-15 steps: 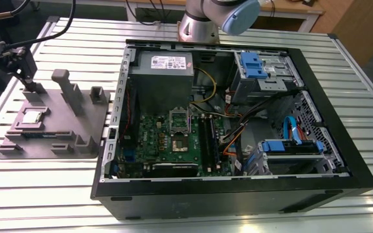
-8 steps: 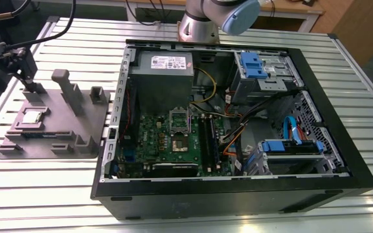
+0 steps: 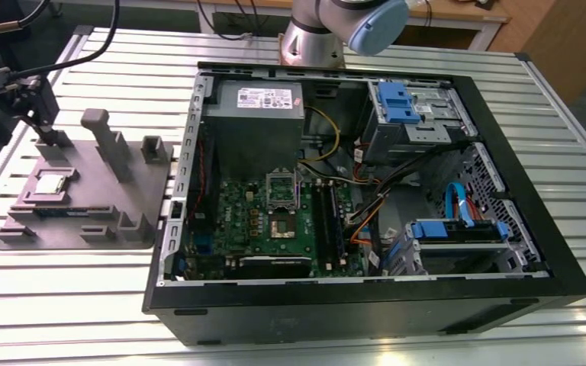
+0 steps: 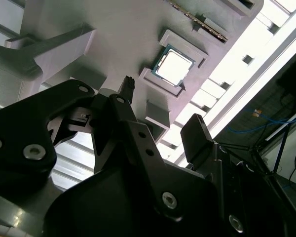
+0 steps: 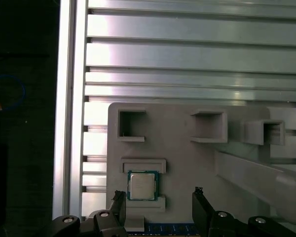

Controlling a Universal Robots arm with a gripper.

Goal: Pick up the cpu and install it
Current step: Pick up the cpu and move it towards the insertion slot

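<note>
Task part: the cpu (image 5: pixel 141 185) lies flat in a shallow pocket of the gray holder (image 5: pixel 177 158). The holder rests on the slatted tabletop (image 3: pixel 69 305), at the exterior view's left of the open computer case (image 3: pixel 375 309).
Pincer state: the pincer (image 5: pixel 158 197) hangs above the holder, partly open and holding nothing. Both wrist views show clear space between the fingertips and the chip.
Alignment: in the first wrist view the cpu sits nearer one fingertip than the other.
Risk, off-centre closing: the nearer finger would probably touch first and could push or skew the chip in its pocket.
Risk, pocket walls: raised lips border the pocket on two sides. A fingertip landing on one could stop the grasp short of the chip's edge.
Risk, thin grip: the chip is flat with a smooth metal top. A shallow hold on its rim may slip or tilt.
Risk, socket: the socket (image 3: pixel 278 223) on the green board (image 3: pixel 234 221) is likely delicate. A tilted chip could damage it.
Writing: the power supply box (image 3: pixel 257 126) carries a white label (image 3: pixel 263 97), its print too small to read. No marking can be made out on the cpu.
</note>
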